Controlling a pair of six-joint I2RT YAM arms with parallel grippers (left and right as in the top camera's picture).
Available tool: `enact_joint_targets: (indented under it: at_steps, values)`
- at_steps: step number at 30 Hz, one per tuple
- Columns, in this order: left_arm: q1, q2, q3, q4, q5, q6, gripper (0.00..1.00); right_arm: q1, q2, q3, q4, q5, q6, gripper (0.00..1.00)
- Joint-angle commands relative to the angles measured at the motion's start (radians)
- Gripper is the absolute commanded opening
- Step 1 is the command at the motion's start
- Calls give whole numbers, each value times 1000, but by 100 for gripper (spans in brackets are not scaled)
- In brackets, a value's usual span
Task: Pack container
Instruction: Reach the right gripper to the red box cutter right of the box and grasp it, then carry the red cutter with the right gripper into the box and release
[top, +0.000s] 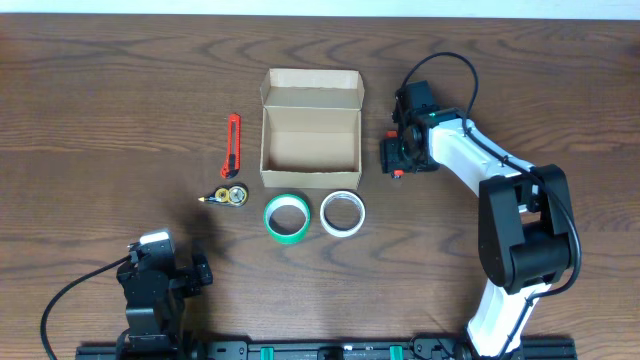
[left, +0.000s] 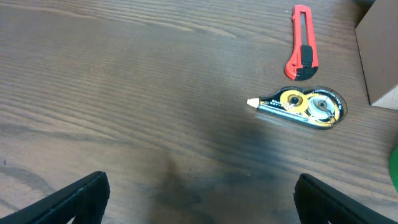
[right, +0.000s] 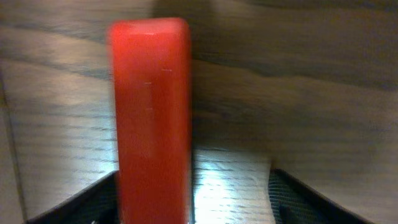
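The container is an open tan cardboard box at the table's middle, lid flap folded back, nothing visible inside. Its corner shows in the left wrist view. My right gripper sits just right of the box, low over the table. In the right wrist view its jaws are apart around a red blocky object that stands against the left finger, with a gap to the right finger. My left gripper is open and empty at the front left, jaws wide over bare wood.
A red utility knife and a correction tape dispenser lie left of the box, and both show in the left wrist view. A green tape roll and a white tape roll lie in front of the box.
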Motion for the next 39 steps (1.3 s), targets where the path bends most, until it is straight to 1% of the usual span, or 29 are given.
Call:
enact_joint_targets:
  at_steps: [1, 4, 6, 10, 15, 21, 24, 26, 30, 36, 39]
  values:
    - [-4, -6, -9, -2, -25, 3, 95, 11, 21, 14, 4, 3, -12, 45]
    - [-4, -6, -9, -2, -24, 3, 95, 11, 20, 15, 7, 3, -12, 13]
    - [-4, -6, -9, -2, -25, 3, 95, 11, 18, 16, 3, 3, -12, 1]
    - [-4, -6, -9, -2, -25, 3, 95, 12, -19, 26, -20, 2, -12, 1]
    - [-4, -6, -9, -2, -24, 3, 95, 13, -134, 58, -74, 3, -13, 1]
    - [-4, -6, -9, -2, -25, 3, 95, 53, -320, 127, -152, -58, -112, 1]
    - [-4, -6, -9, -2, -25, 3, 95, 100, -357, 177, -170, -57, -172, 1]
    - [-4, -6, -9, -2, -24, 3, 95, 142, -352, 227, -187, -57, -232, 1]
    - [-4, -6, -9, -2, -25, 3, 95, 209, -289, 304, -214, -57, -354, 1]
    - [-4, -6, -9, -2, -25, 3, 95, 298, -123, 397, -226, -66, -623, 1]
    - [-4, -6, -9, -2, -25, 3, 95, 334, -49, 428, -226, -69, -701, 1]
